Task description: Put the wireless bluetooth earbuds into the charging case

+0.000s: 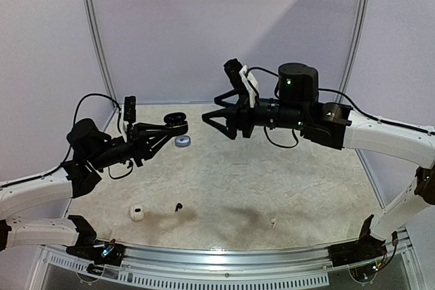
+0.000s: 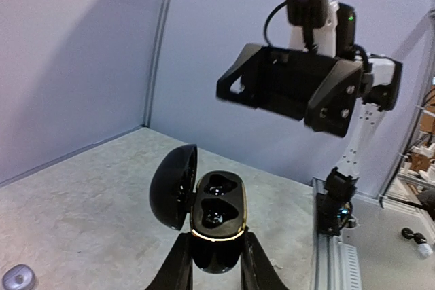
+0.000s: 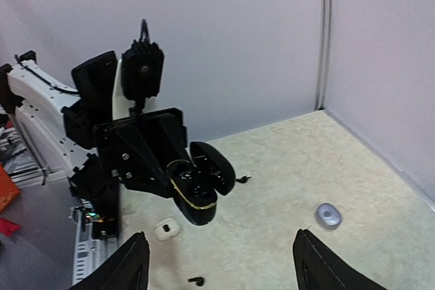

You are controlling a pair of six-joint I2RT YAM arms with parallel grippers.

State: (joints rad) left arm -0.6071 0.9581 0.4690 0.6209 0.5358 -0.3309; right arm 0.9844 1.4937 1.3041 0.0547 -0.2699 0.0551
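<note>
The black charging case (image 2: 217,214) is held up in the air with my left gripper (image 2: 217,264) shut on its lower body. Its lid (image 2: 173,185) hangs open to the back, and I cannot tell whether its two dark sockets hold anything. In the top view the case (image 1: 175,121) faces my right gripper (image 1: 216,124), which is open, holds nothing and hovers a short way to its right. One black earbud (image 1: 178,206) lies on the table near the front. From the right wrist I see that bud (image 3: 196,280) and another black one (image 3: 241,179) behind the case (image 3: 197,193).
A small white case (image 1: 137,212) sits at the front left beside the black bud. A silvery-blue case (image 1: 182,140) lies below the left gripper's fingers. A tiny pale object (image 1: 273,222) rests at the front right. Walls close in the back and both sides.
</note>
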